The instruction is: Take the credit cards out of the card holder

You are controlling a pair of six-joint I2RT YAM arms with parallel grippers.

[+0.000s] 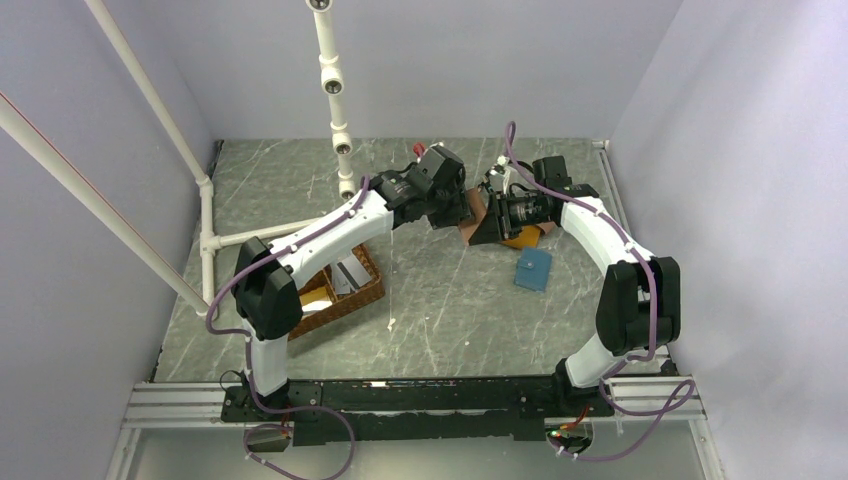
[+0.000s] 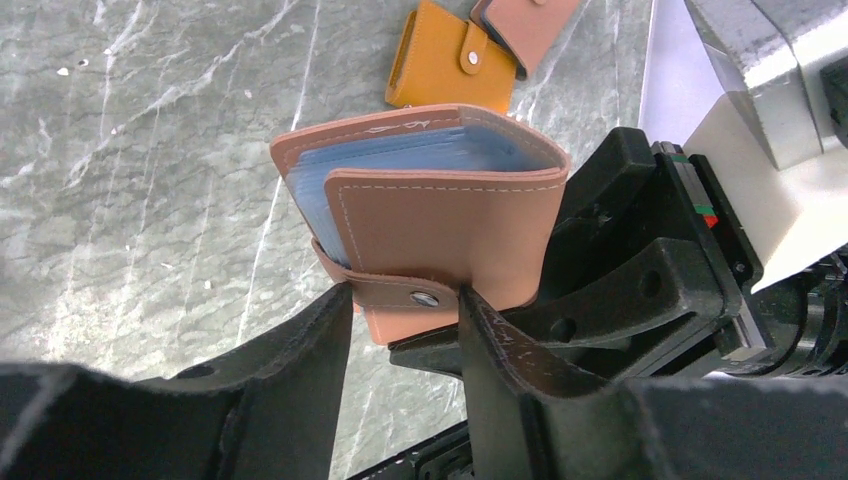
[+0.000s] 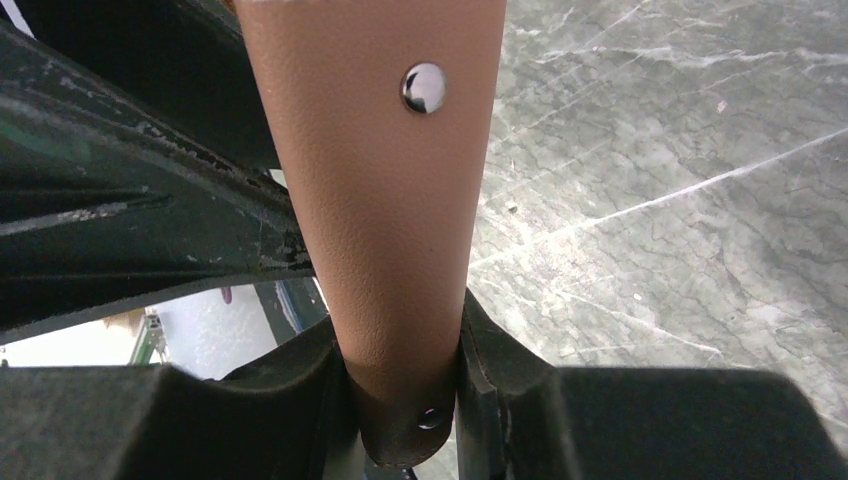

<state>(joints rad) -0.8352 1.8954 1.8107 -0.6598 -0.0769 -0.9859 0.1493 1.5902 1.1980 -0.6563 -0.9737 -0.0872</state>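
Note:
My right gripper [image 3: 400, 345] is shut on the lower end of the salmon-pink card holder [image 3: 380, 200] and holds it up above the table. In the left wrist view the card holder [image 2: 440, 225] is folded, with its light-blue pockets [image 2: 390, 155] showing at the top edge. Its snap tab [image 2: 400, 292] lies across the front cover. My left gripper [image 2: 405, 300] is open, one fingertip at each end of the tab. No grey card shows in the card holder. In the top view both grippers meet at the card holder [image 1: 468, 230] at the table's middle back.
An orange wallet [image 2: 440, 65] and a second pink wallet [image 2: 525, 25] lie on the table beyond the card holder. A teal-blue wallet [image 1: 533, 268] lies right of centre. A wicker basket [image 1: 365, 295] stands at the left. White pipes [image 1: 335, 90] rise at the back.

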